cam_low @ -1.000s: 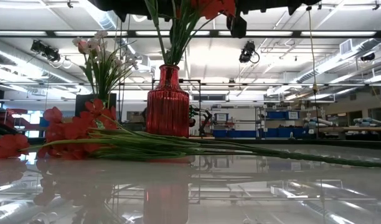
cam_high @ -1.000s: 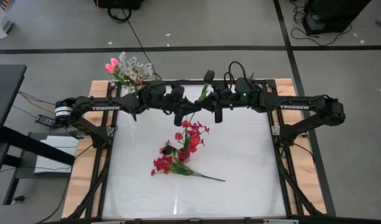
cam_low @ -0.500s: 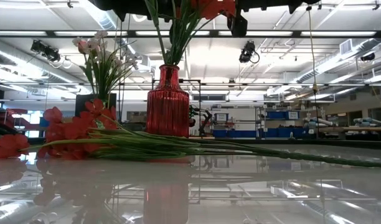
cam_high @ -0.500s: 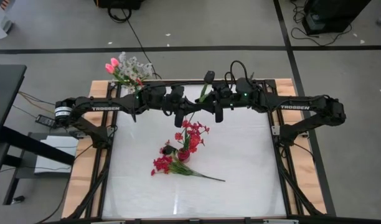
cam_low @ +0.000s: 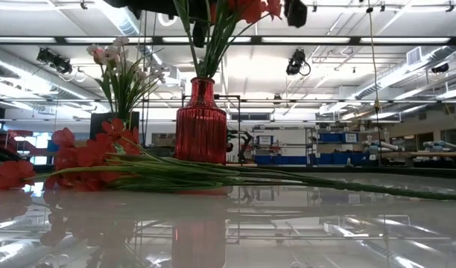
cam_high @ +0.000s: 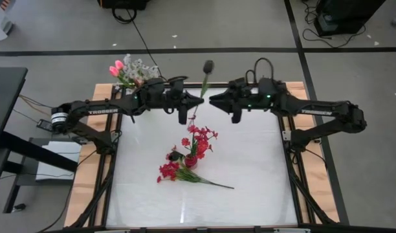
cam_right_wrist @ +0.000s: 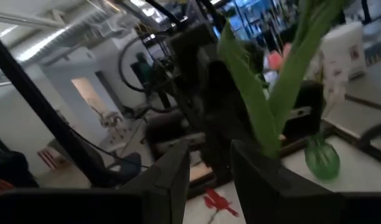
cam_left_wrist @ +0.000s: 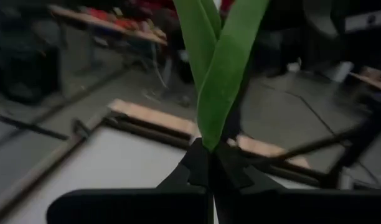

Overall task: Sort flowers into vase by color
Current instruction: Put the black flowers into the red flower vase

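We have some red blooms in the red vase (cam_high: 191, 160) at frame centre, red flowers (cam_high: 178, 173) lying on the table below it, while our left gripper (cam_high: 187, 115) pinches the dark-budded flower (cam_high: 205, 77) above and our right gripper (cam_high: 214, 101) stands spread.

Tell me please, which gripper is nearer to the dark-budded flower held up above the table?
Left. The left gripper is shut on the dark-budded flower at its stem. The right gripper stands open just beside the stem, not touching it.
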You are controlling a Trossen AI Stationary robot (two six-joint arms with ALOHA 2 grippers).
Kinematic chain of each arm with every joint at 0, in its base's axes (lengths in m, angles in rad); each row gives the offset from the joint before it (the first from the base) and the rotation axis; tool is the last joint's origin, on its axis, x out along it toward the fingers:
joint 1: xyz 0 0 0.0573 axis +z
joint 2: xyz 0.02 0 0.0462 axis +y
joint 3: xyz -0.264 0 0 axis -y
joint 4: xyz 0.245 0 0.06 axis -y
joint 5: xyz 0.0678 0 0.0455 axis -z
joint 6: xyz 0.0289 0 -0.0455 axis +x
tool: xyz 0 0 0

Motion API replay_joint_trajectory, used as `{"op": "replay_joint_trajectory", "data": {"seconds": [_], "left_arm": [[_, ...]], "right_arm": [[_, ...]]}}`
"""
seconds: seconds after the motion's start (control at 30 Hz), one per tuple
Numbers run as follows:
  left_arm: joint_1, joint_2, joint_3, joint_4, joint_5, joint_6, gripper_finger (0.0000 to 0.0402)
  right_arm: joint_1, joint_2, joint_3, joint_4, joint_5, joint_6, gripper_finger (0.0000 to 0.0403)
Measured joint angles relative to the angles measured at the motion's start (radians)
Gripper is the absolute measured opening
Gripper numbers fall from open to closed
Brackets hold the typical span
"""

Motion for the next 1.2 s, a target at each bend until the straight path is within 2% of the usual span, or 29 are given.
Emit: {"op": "replay_joint_trajectory", "data": {"seconds": [0.1, 0.3, 0.4, 0.53, 0.7, 0.83, 0.97, 1.2], "left_arm": [[0.015, -0.041, 0.002, -0.04, -0.027, 0.03, 0.0004], [0.044, -0.133, -0.001, -0.191, -0.011, 0.095, 0.0004], [0.044, -0.186, -0.082, -0.168, -0.013, 0.082, 0.0004], [0.04, -0.287, -0.29, 0.019, -0.027, -0.013, 0.0004], [-0.006, -0.389, -0.564, 0.472, -0.024, -0.057, 0.0004], [-0.081, -0.381, -0.735, 0.846, -0.008, -0.053, 0.0004], [-0.176, -0.329, -0.817, 0.969, -0.089, -0.041, 0.0004], [-0.285, -0.227, -0.779, 1.055, -0.168, 0.098, 0.0004]], "right_arm": [[0.0, -0.045, 0.0, -0.038, 0.017, -0.022, 0.0126], [0.01, -0.141, 0.0, -0.187, 0.095, -0.025, 0.0126], [0.035, -0.176, -0.001, -0.244, 0.154, -0.031, 0.0126], [0.075, -0.205, -0.001, -0.274, 0.226, -0.037, 0.0126], [0.117, -0.208, -0.001, -0.288, 0.284, -0.041, 0.0126], [0.13, -0.191, -0.001, -0.29, 0.305, -0.041, 0.0125], [0.129, -0.178, -0.001, -0.282, 0.306, -0.016, 0.0125], [0.129, -0.159, -0.001, -0.272, 0.31, 0.031, 0.0125]]}}
